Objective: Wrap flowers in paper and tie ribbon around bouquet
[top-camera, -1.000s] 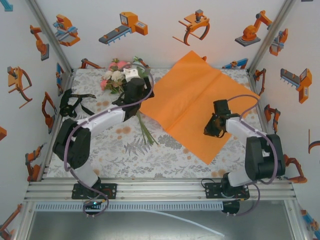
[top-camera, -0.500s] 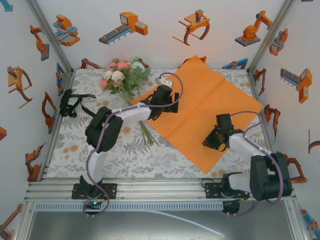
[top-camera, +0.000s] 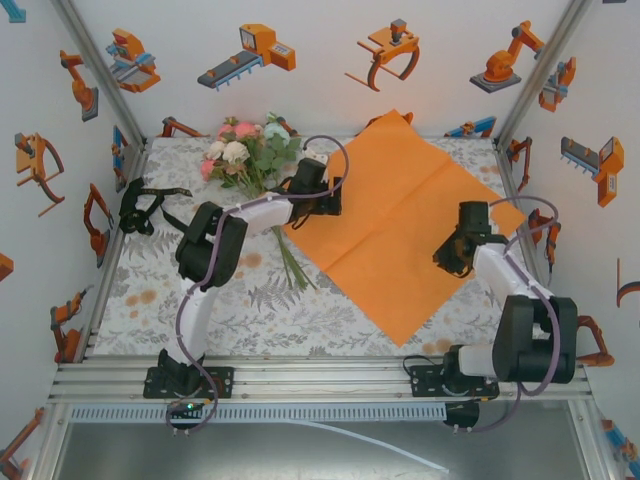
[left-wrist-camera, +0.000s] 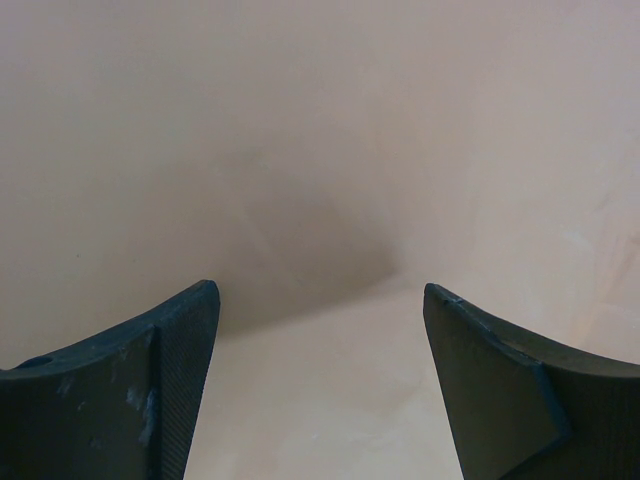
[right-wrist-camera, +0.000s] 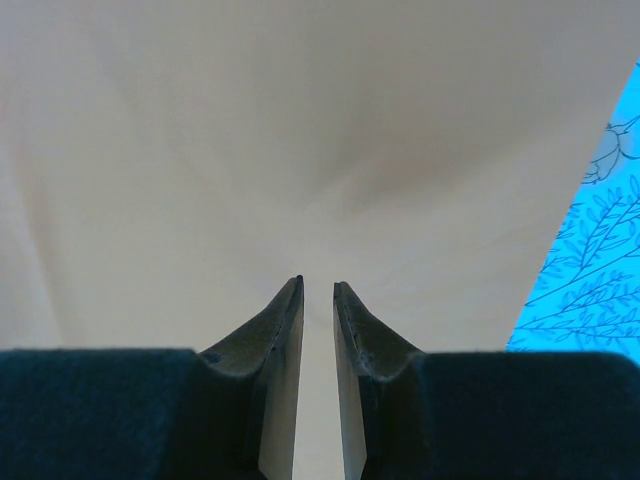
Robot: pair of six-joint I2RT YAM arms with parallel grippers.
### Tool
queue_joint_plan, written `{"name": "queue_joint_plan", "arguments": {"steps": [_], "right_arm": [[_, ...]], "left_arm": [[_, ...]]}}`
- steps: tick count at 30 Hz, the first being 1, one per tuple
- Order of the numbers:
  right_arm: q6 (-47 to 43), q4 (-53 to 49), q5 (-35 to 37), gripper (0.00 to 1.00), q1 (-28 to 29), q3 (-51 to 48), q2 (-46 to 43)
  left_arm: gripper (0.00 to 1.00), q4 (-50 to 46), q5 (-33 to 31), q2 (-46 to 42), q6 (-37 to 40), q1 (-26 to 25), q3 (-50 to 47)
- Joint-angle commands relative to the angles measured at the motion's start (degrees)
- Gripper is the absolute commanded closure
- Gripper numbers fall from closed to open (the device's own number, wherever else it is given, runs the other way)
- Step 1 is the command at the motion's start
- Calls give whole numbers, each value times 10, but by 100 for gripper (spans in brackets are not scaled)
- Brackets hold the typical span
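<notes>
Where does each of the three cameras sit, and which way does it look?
Top external: high behind the arm bases, looking down on the tablecloth, flowers and paper; both arms show, left gripper and right gripper.
Left wrist: on that wrist, facing down at the paper; its fingers stand wide apart.
Right wrist: on that wrist, facing down at paper and tablecloth edge; its fingers stand a slit apart.
Both wrist views share the paper.
</notes>
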Motion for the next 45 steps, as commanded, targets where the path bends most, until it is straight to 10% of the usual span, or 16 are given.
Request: {"name": "queue_joint_plan", "arguments": {"steps": [1,16,26,33,45], "right_arm": [[-20,-4,-4,77,0,-3,26],[-1,-22,-14,76,-2,-77,-30],[-11,-79,-33,64,67,32,-181],[-21,-64,-54,62,158,74,-155],[-20,-60,-46,62,165,56,-151]], "left_arm": [[24,14,52,-24,0,-3,-21],[18,58,-11,-154,-15,-33,-116],[21,-87,-226,-297,-72,44,-165],[30,-41,-151,-288,-128,154,-222],[46,-20,-99,-157,-110,191,-139]]}}
